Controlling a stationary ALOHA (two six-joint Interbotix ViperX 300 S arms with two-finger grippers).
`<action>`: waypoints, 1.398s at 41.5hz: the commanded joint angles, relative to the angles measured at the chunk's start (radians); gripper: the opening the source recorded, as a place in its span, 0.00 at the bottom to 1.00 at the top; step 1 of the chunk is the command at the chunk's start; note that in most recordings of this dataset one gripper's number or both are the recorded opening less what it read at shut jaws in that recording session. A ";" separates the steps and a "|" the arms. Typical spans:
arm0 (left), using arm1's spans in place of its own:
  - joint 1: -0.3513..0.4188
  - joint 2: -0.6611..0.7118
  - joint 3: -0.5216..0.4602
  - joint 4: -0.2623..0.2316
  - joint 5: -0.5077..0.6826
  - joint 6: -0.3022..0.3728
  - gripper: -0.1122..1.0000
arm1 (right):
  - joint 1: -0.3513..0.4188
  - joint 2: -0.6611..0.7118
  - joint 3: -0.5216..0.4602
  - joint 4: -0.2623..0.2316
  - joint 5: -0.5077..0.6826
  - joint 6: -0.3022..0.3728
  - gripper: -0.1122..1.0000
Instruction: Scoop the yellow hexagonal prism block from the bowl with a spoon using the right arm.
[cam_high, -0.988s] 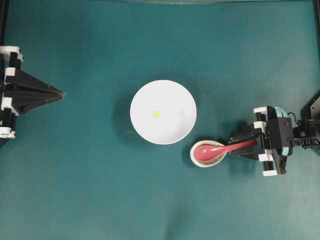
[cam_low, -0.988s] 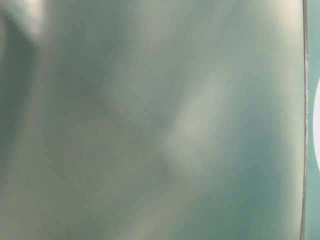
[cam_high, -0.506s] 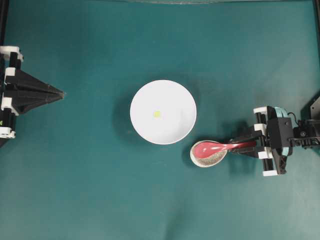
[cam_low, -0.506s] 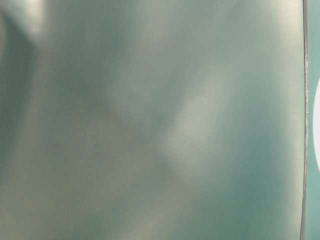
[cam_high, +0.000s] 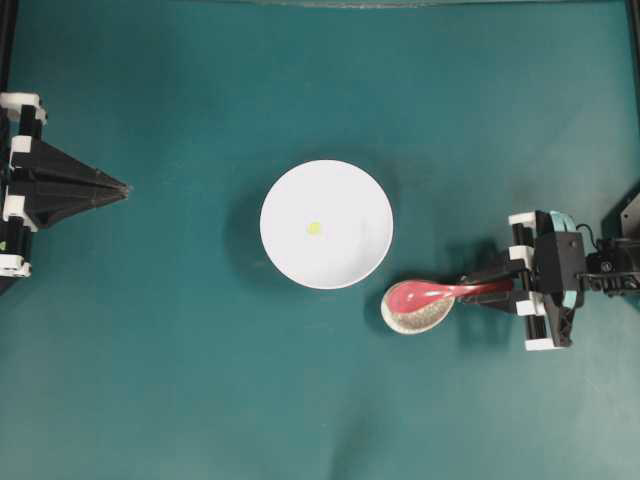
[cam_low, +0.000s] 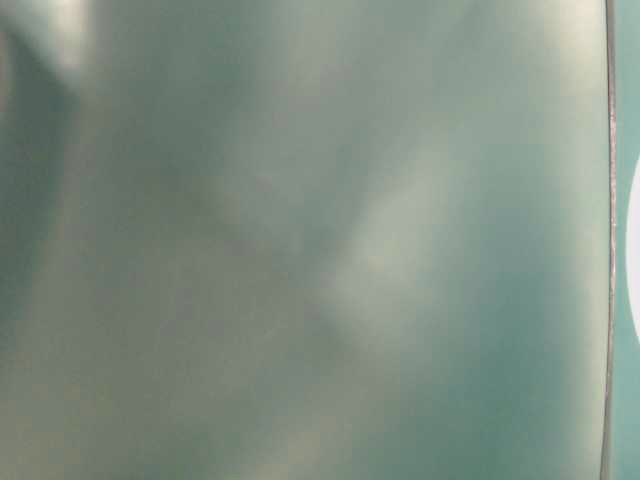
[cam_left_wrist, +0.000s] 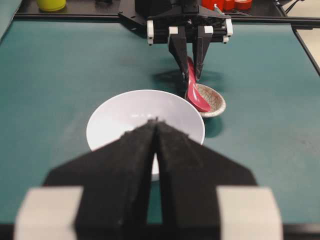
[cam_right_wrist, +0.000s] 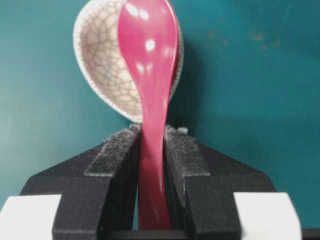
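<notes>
Gripping the spoon (cam_right_wrist: 148, 65) by its handle over the spoon rest (cam_high: 415, 318), the right gripper (cam_right_wrist: 150, 150) must next lift and carry it to the yellow block (cam_high: 314, 228) in the bowl (cam_high: 345, 255)

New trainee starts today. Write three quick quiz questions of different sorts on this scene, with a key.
1. True or false: the right gripper has its pads closed on the handle of the spoon.
2. Where does the yellow hexagonal prism block lie? A) in the bowl B) in the spoon rest C) in the spoon's scoop
3. Fill in: the left gripper is ____, with nothing between its fingers.

Key: 1 true; 2 A; 3 shut
</notes>
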 joint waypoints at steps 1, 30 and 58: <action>0.002 0.009 -0.018 0.002 -0.005 -0.003 0.11 | -0.002 -0.008 -0.011 0.009 0.009 0.002 0.29; 0.002 0.011 -0.017 0.002 -0.005 -0.005 0.11 | -0.002 -0.009 -0.023 0.002 0.021 -0.006 0.50; 0.002 0.011 -0.015 0.002 -0.005 -0.005 0.11 | -0.002 -0.008 -0.021 -0.032 -0.008 -0.011 0.50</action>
